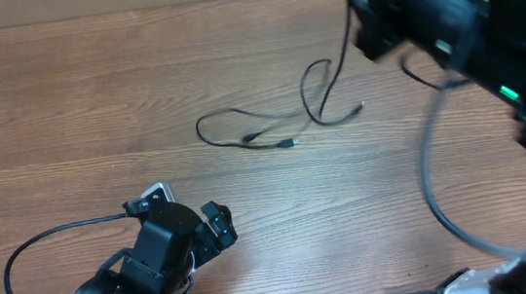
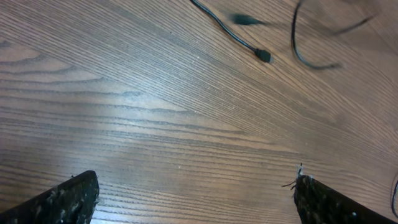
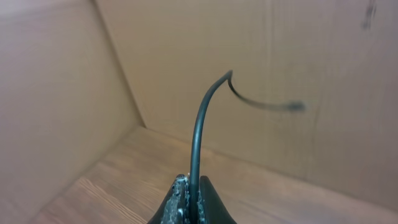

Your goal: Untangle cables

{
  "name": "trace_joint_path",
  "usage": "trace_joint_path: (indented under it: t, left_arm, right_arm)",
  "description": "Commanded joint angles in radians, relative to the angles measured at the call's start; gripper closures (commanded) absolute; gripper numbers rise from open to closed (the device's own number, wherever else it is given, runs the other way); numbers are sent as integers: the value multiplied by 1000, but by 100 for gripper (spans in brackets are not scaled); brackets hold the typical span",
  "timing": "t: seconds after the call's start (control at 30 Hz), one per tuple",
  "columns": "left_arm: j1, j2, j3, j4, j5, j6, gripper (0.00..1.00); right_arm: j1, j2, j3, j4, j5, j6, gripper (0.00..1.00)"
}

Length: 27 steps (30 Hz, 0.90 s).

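Note:
Thin black cables lie on the wooden table [image 1: 91,96] at mid-centre. One cable [image 1: 225,115] forms a flat loop ending in small plugs [image 1: 289,143]. A second cable [image 1: 314,88] loops beside it and rises up toward my right arm [image 1: 424,3], which is raised and blurred at the top right. My right gripper [image 3: 193,186] is shut on a black cable [image 3: 200,124] that curves up out of the jaws. My left gripper [image 1: 220,225] is open and empty, low at the front left, well short of the cables. In the left wrist view a plug end [image 2: 263,55] lies far ahead of the open fingers [image 2: 196,199].
A thick grey cable [image 1: 427,169] from the right arm hangs in a curve at the right. A thick black cable [image 1: 29,250] loops from the left arm's wrist. A cardboard wall [image 3: 249,50] stands behind the table.

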Motion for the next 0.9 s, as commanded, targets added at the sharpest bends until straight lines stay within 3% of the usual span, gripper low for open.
trace_joint_path:
  t: [0.0, 0.17, 0.43, 0.87]
  left_arm:
    - [0, 2, -2, 0, -16, 12, 0]
    - [0, 2, -2, 0, -16, 12, 0]
    - [0, 2, -2, 0, -16, 12, 0]
    - [0, 2, -2, 0, -16, 12, 0]
  right_arm:
    - [1, -23, 2, 2, -55, -79, 96]
    - [1, -90, 2, 13, -16, -122, 96]
    - [1, -223, 2, 35, 216, -121, 96]
    - [1, -357, 2, 40, 220, -63, 96]
